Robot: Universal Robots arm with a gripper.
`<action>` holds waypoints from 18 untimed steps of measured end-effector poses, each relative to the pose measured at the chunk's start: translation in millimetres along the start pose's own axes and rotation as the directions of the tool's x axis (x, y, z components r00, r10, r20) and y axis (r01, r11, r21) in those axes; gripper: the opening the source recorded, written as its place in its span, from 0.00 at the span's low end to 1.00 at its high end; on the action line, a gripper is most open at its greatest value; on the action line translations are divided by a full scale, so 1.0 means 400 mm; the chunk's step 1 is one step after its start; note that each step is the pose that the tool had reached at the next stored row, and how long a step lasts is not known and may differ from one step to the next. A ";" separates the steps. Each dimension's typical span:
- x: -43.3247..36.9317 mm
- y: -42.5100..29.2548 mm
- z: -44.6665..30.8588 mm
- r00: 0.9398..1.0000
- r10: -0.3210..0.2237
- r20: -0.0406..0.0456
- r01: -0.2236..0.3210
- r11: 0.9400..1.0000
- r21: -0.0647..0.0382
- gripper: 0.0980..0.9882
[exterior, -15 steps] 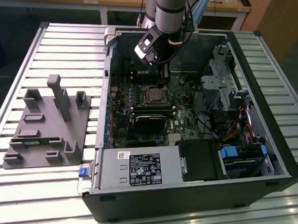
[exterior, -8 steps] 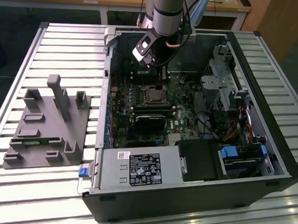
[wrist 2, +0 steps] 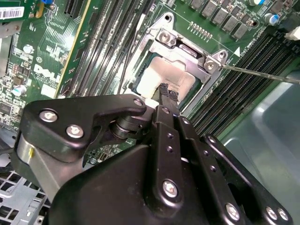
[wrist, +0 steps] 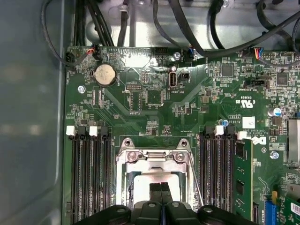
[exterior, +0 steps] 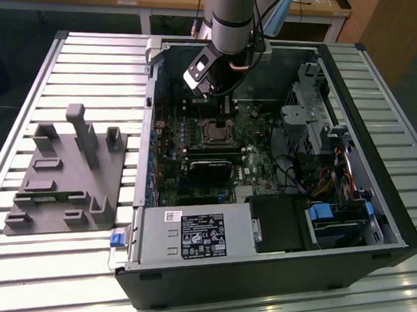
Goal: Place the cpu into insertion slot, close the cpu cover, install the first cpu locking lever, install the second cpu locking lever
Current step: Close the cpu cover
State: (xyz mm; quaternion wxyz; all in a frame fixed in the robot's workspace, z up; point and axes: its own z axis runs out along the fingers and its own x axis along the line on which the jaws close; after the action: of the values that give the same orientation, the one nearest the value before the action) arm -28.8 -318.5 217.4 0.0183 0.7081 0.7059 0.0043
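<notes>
I judged the step in hand to be closing the cpu cover. The cpu already sat in the insertion slot, its pale metal top showing through the window of the cpu cover. As far as I could tell, that cover lay flat over it.

My jaws were closed on nothing, the two fingers pressed side by side. My fingertips were at the near edge of the chip. I could not tell whether they touched it or hung just above it.

In the exterior view I reached into the open computer case from twelve o'clock. The socket was near the middle of the green motherboard, with black memory slots on either side of it. The case stood on the slatted bench, and a grey fixture lay close beside it toward nine o'clock.

A thin wire locking lever ran out from one corner of the socket frame and away across the memory slots. It looked to me to be unlatched.

As I judged it, the next move called for certainty that the cover was fully down before any load went on a lever. After that it needed a narrow, closed tip set against the thin wire. The wire would have to be pushed down and tucked sideways under its catch. The main risks were the wire slipping off my tip or my scraping the board beside it.
</notes>
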 end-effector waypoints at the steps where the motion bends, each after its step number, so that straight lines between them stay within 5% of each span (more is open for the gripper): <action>1: 0.000 0.000 0.000 1.000 0.000 0.000 0.000 1.000 0.000 0.01; 10: 0.000 0.000 0.000 0.998 -0.056 -0.002 0.056 0.998 -0.001 0.01; 18: 0.000 0.000 0.001 0.988 -0.157 -0.004 0.157 0.988 -0.003 0.01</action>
State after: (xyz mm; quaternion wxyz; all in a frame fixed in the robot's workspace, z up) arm -28.7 -318.5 217.2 0.0182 0.6504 0.7593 0.0054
